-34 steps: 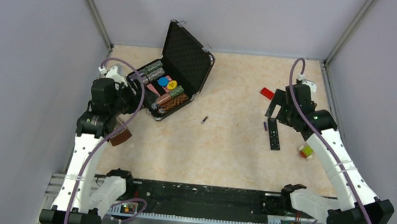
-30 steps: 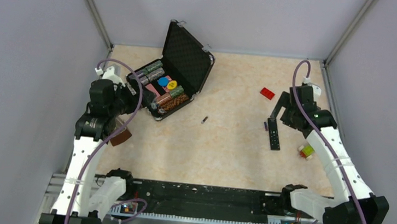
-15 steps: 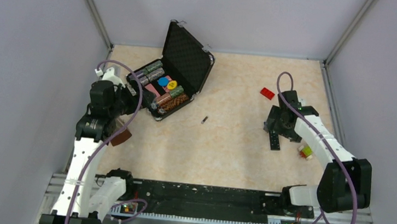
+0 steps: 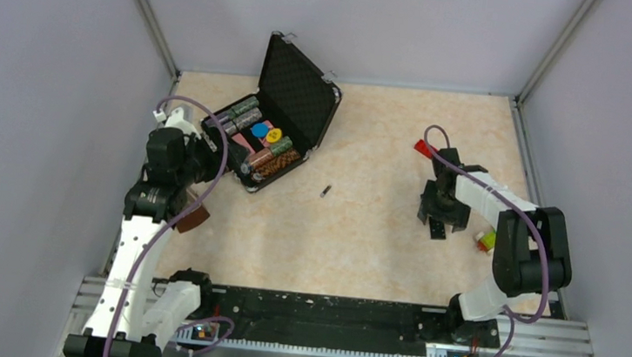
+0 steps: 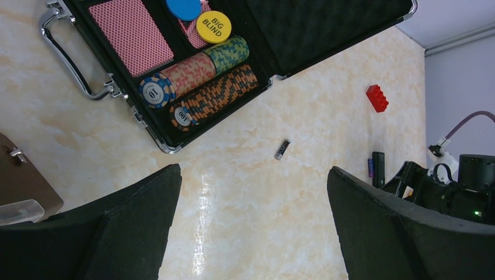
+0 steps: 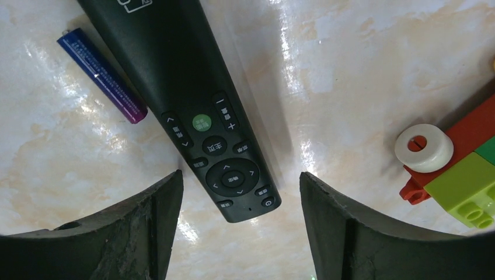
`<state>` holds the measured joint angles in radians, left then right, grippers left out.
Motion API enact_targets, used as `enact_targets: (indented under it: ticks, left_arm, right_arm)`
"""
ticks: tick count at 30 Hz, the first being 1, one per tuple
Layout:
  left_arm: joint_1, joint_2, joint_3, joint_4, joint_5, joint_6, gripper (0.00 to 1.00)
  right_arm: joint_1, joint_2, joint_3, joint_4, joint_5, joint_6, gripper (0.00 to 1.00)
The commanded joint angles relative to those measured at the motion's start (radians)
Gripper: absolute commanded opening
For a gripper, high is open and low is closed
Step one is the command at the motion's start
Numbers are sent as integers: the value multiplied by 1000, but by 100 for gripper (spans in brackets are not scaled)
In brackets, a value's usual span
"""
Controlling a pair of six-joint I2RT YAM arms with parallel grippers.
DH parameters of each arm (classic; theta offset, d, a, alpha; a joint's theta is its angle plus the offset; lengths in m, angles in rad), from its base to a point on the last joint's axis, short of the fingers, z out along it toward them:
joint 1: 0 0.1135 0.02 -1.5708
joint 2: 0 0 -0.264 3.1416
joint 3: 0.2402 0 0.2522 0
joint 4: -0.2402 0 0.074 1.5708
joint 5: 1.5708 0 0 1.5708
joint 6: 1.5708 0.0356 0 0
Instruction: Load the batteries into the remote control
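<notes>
Grippers both spread, remote control on the table under the right one

We see the right gripper (image 6: 240, 175) with its jaws wide apart, its fingers (image 6: 134, 233) standing on either side of the button end of the remote control (image 6: 187, 87) and touching neither edge. The remote control lies face up on the table (image 6: 362, 70), buttons showing. One battery (image 6: 102, 76), blue to purple, lies just beside it, and on the remote's opposite side sit some toy bricks (image 6: 461, 175). We find the second battery (image 4: 325, 191) alone near the middle of the table, well apart from the remote control, between it and the open black case (image 4: 300, 85). The left gripper (image 5: 254, 174) is spread as well and holds nothing. It hangs above the table near the case, where the poker chips (image 5: 201, 64) lie in rows.
</notes>
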<state>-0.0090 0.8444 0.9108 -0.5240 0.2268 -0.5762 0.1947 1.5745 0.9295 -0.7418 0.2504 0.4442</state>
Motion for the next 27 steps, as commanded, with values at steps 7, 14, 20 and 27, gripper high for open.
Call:
enact_targets:
  ticks: [7, 14, 20, 27]
  left_arm:
    - [3, 22, 32, 28, 6, 15, 99]
    - [3, 10, 31, 28, 17, 13, 99]
    - [2, -1, 30, 36, 47, 11, 99]
    - [3, -15, -12, 109, 191, -2, 98]
  right_arm:
    - [-48, 34, -21, 62, -46, -21, 62]
    - [-57, 48, -39, 85, -84, -24, 54]
    - [-58, 29, -55, 105, -154, -27, 40]
    - [-58, -73, -64, 103, -244, -1, 36]
